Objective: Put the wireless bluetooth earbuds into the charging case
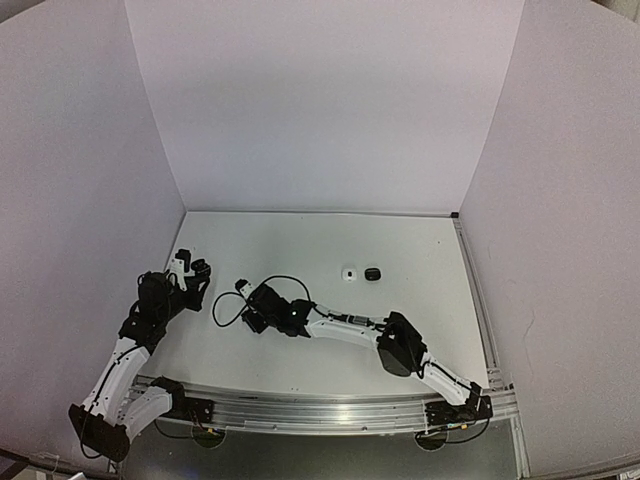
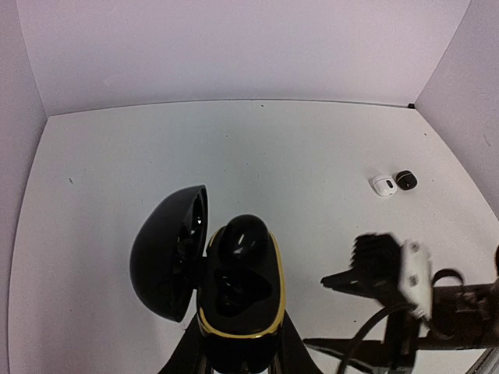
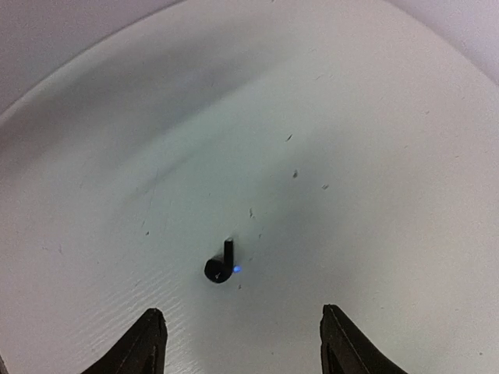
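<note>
My left gripper [image 2: 240, 357] is shut on the base of an open black charging case with a gold rim [image 2: 274, 290], lid swung open to the left. One black earbud [image 2: 243, 238] sits in its upper slot; the lower slot looks empty. In the top view the left gripper [image 1: 190, 272] holds the case at the table's left. My right gripper [image 3: 243, 331] is open and hovers over a loose black earbud [image 3: 221, 267] with a blue light, which lies on the table just ahead of its fingertips. In the top view the right gripper [image 1: 255, 314] hides that earbud.
A small white rounded case [image 1: 349, 273] and a small black one [image 1: 372, 273] lie side by side mid-table; both also show in the left wrist view, the white [image 2: 383, 185] and the black [image 2: 405, 179]. A black cable [image 1: 225, 312] loops beside the right gripper. White walls enclose the table.
</note>
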Controlling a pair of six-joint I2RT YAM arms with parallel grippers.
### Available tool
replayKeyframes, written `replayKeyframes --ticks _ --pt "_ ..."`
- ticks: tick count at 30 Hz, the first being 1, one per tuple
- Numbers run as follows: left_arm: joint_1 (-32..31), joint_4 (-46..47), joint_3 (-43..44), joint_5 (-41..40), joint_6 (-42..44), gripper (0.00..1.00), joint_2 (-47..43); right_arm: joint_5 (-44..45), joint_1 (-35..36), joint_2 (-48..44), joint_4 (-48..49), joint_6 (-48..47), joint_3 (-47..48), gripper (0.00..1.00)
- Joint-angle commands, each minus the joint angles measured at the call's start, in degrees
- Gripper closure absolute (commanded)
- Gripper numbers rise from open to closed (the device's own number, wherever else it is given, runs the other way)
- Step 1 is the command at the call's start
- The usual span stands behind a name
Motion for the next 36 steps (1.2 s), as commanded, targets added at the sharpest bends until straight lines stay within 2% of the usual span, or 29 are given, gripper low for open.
replayKeyframes --ticks 1,7,16,22,27,36 --pt "0.4 2.0 -0.1 -1.1 1.3 1.00 -0.7 -5.1 0.4 4.6 -0.4 -3.9 7.1 0.39" --pt "0.4 2.4 -0.9 -0.2 1.1 1.00 -0.8 -9.9 0.4 12.0 0.0 -0.8 11.8 0.43" --pt "0.3 2.8 -1.3 0.6 1.2 1.00 -0.8 -7.0 0.4 15.1 0.2 1.0 12.3 0.49" --pt "0.3 3.6 -1.3 1.0 1.0 1.00 -0.7 -5.9 0.3 17.3 0.3 -0.6 14.0 0.57" --pt "0.3 3.6 -1.3 1.2 1.0 1.00 -0.7 -5.3 0.2 18.5 0.4 -1.3 14.3 0.68" --pt "0.3 4.3 -1.2 1.9 0.4 1.00 -0.2 -4.8 -0.8 21.6 0.4 -0.9 18.2 0.67"
